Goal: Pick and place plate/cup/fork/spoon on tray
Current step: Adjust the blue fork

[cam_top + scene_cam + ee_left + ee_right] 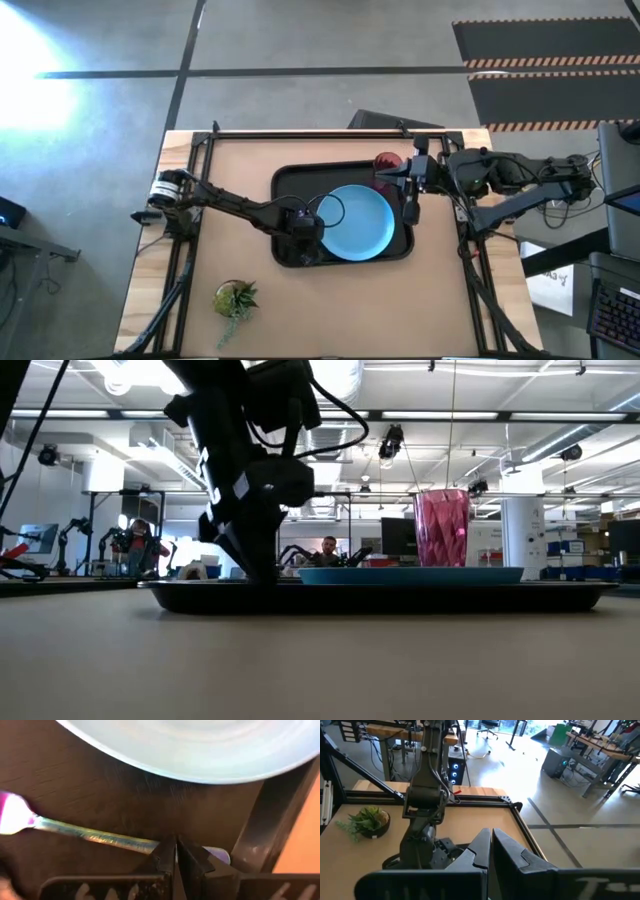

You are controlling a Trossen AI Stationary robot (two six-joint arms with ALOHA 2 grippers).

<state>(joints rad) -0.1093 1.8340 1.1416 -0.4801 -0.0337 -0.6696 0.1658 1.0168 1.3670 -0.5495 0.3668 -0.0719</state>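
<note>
Fork (100, 837) under shut left gripper (175, 851)

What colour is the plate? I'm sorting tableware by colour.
Light blue; the plate shows best in the high view.

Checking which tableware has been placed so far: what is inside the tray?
The tray holds the plate, the cup and the fork, under the left end effector. No spoon shows; the arms cover parts.

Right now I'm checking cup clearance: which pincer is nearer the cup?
Right. The right pincer hangs shut high above the cup. The left pincer is shut over the fork, beside the plate.
</note>
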